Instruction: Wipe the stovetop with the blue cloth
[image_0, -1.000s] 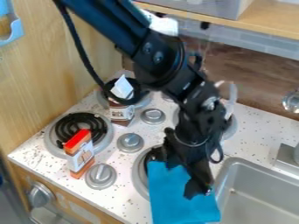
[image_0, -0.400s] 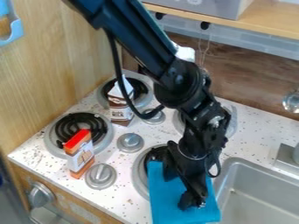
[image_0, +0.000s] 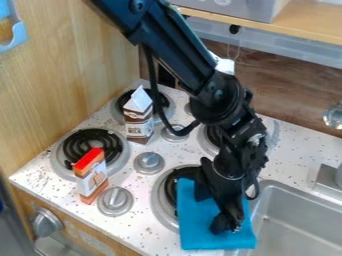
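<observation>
Black gripper (image_0: 213, 212) with parted jaws at a blue cloth (image_0: 197, 235), partly over a burner (image_0: 160, 202), beside the sink (image_0: 287, 222)

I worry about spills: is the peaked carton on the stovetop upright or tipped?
Upright: the peaked carton stands on its base, its pointed top uppermost.

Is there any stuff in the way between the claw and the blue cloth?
No, nothing that I can see. The claw is right down at the blue cloth. The red-topped carton and the white-topped carton are off to the side, not in between.
</observation>
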